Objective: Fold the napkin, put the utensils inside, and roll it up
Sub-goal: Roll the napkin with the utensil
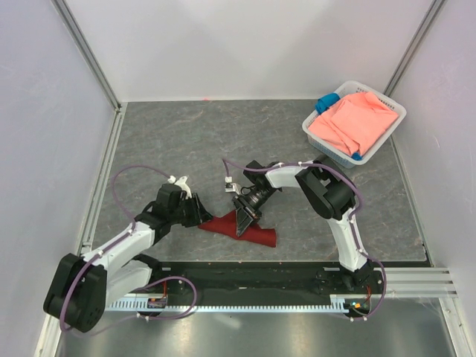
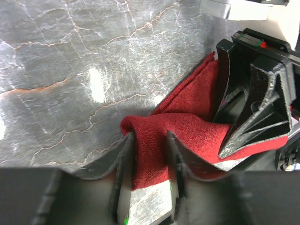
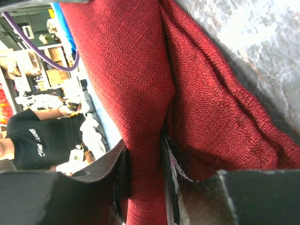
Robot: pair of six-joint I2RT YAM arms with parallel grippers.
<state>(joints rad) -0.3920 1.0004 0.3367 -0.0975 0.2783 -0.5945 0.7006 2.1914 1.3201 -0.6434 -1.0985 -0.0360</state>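
Note:
The dark red napkin (image 1: 260,236) lies bunched and partly rolled on the grey table, near the front edge between the two arms. My left gripper (image 1: 202,216) holds its left end: in the left wrist view the rolled cloth (image 2: 197,133) fills the gap between the left gripper's (image 2: 149,140) fingers. My right gripper (image 1: 243,222) presses down on the napkin's middle, and its black fingers (image 2: 255,108) stand just beyond the left ones. In the right wrist view a fold of the napkin (image 3: 140,70) is pinched in the right gripper (image 3: 143,150). The utensils are hidden.
A white basket (image 1: 312,138) stands at the back right, holding a salmon-pink cloth (image 1: 357,123) and a small blue cloth (image 1: 326,103). The black base rail (image 1: 245,275) runs along the near edge, close in front of the napkin.

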